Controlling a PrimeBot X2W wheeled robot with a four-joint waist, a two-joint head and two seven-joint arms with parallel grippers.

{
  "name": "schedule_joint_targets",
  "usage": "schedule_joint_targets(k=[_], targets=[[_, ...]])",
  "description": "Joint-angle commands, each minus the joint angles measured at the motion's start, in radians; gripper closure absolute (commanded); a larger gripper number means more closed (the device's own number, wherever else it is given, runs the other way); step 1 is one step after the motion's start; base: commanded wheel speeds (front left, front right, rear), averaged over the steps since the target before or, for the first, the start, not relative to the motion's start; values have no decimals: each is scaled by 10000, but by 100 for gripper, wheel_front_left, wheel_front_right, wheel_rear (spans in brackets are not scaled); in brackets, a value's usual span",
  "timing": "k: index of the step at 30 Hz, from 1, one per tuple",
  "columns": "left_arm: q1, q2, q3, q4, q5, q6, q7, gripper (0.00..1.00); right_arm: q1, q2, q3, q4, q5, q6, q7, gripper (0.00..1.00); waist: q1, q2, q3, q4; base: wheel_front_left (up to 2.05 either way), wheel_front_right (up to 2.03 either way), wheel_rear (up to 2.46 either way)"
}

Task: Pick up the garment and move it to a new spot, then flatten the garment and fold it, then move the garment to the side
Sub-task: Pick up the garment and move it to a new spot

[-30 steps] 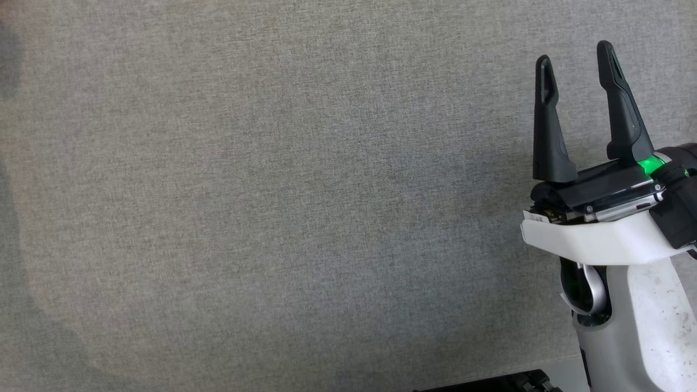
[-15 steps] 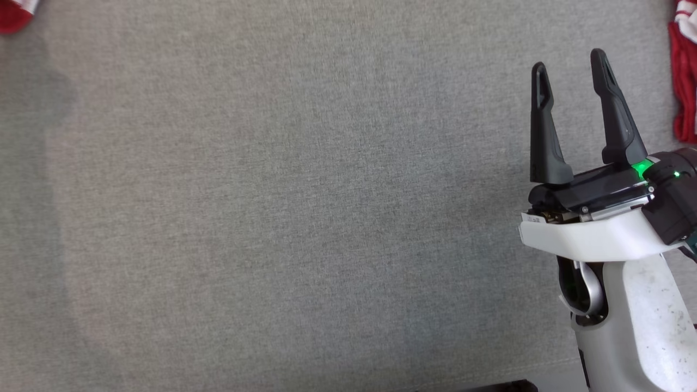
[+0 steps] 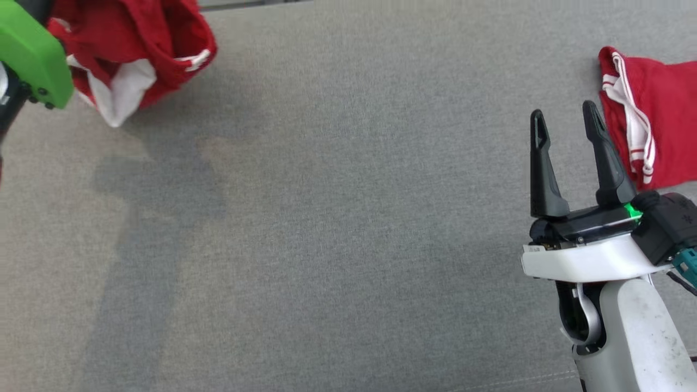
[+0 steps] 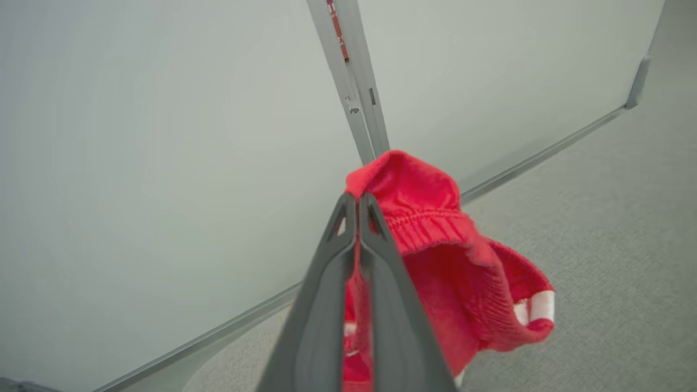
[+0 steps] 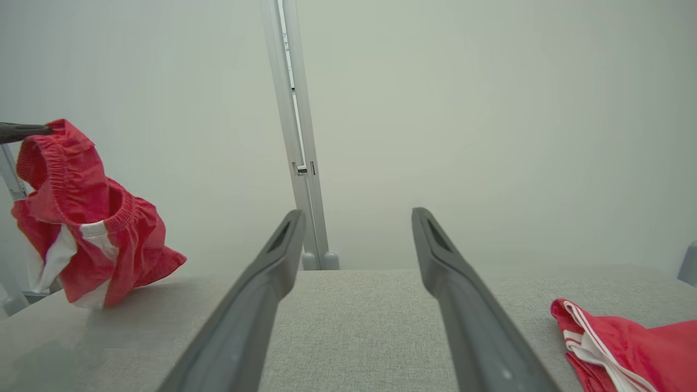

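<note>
Since a second ago the head view has tipped up toward the far side of the table (image 3: 348, 228), so things that sat outside it now show; the camera has moved, not the cloth on the right. In that time the left hand (image 4: 357, 202) has closed, and its two fingers now pinch the elastic waistband of the red garment (image 4: 441, 245), with red fabric showing in the slit between them. The garment hangs bunched from that grip, white lining and a white band on its folds. It is lifted near the table's far left corner, close to the far edge and the pale wall (image 5: 490, 109). Whether its lowest fold touches the table I cannot tell.

The right hand (image 3: 563, 111) stands wide, fingers well apart and holding nothing, above the table's right side. Just beyond and to its right a striped red cloth (image 3: 659, 136) lies flat, running off the view's right edge. A broad stretch of gray table separates the two red pieces. A metal post (image 5: 297, 136) rises behind the far edge.
</note>
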Motion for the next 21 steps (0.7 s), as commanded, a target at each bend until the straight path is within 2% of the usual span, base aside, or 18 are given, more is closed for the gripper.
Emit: schedule_joint_targets(k=[1,8,14,18,21], targets=[[-114,-182,-101,-230,-215,10,-55,100,263,-15,-48,50,52,-1,-28,0,0,-1,-1323,-160,0,0,0],[546,-1105,-787,-1735,-1121,11,-252,100,841,-15,-195,117,171,-1,-28,0,0,-1,-1899,-381,0,0,0],[1518,-2256,-1333,-2884,-1506,96,-976,100,1065,-15,-352,54,263,-1,-28,0,0,-1,-1763,-500,0,0,0],[2347,-2882,-1409,-2552,-1679,398,-1741,100,879,-12,-294,30,350,-1,-28,0,0,-1,-1461,-633,0,0,0],[2980,-3119,-1394,-1586,-1645,584,-2443,100,790,-13,-197,18,430,-1,-28,0,0,-1,-1191,-790,0,0,0]])
